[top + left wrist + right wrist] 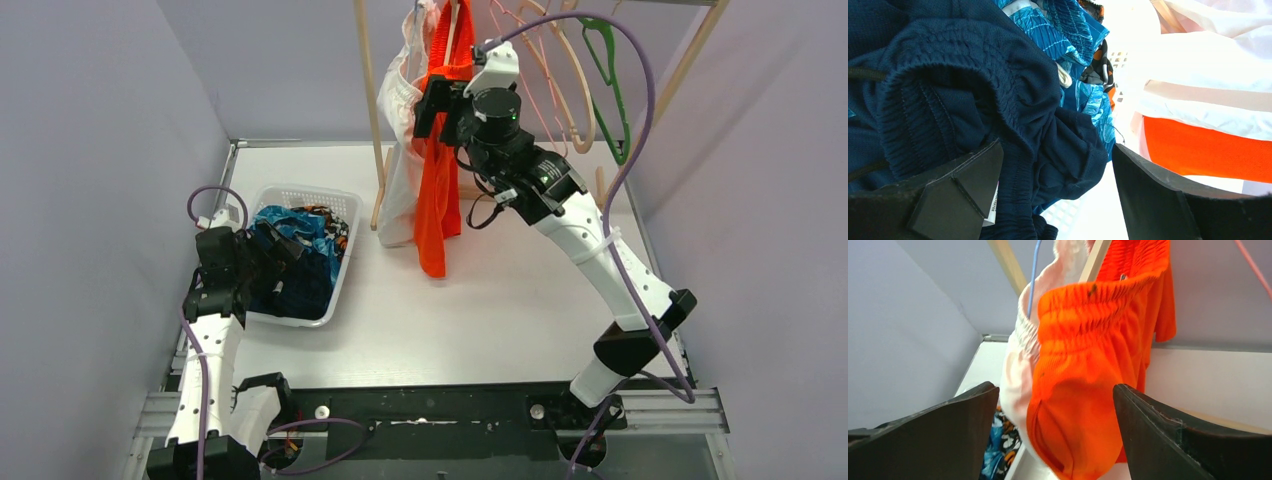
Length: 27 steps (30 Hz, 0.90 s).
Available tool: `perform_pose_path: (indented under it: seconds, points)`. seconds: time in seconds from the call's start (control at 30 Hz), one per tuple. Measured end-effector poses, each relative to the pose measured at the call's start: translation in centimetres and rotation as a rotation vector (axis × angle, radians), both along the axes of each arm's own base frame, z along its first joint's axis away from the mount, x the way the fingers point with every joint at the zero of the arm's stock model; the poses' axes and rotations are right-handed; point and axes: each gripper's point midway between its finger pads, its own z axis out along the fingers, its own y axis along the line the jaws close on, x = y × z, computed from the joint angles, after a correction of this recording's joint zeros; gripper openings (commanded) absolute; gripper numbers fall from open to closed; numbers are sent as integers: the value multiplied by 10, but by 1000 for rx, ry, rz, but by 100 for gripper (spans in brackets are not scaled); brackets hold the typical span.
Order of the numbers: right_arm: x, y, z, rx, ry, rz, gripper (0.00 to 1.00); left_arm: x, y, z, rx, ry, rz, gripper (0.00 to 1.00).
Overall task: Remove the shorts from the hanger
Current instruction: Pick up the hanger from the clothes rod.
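The bright orange shorts (437,190) and the white shorts (400,150) hang from hangers on the wooden rack. My right gripper (430,105) is open at the top of the orange shorts. In the right wrist view its jaws (1054,390) stand wide, with the orange shorts (1088,365) in front of them and the white shorts (1015,365) behind on the left. My left gripper (272,250) is open over the basket. In the left wrist view (1057,150) it hovers at the dark navy shorts (973,75), beside the teal-blue pair (1058,25) and the camouflage pair (1100,67).
A white plastic basket (300,192) at the left holds the three loose pairs. Wooden rack posts (372,110) stand at the back. Empty pink, wooden and green hangers (612,90) hang behind my right arm. Purple walls close in on both sides.
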Motion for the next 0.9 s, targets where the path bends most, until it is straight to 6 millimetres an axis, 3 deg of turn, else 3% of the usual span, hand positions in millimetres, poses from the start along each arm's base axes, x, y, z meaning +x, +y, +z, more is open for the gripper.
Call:
perform_pose_path:
  seconds: [0.1,0.2,0.5,0.6,0.73,0.9]
  points:
    - [16,-1,9,-6,-22,-43,81,0,0,0,0,1,0,80]
    - [27,-8,4,-43,-27,-95,79,0,0,-2,-2,9,0,80]
    - [45,-36,-10,-91,5,-168,49,1,0,-6,-5,24,0,80]
    - [44,-42,-15,-100,14,-169,50,1,0,-6,-5,24,0,80]
    - [39,-43,-12,-101,8,-153,62,1,0,-6,-6,24,-1,80]
    - [39,-35,-5,-115,-28,-92,63,1,-2,-6,-13,23,-12,80]
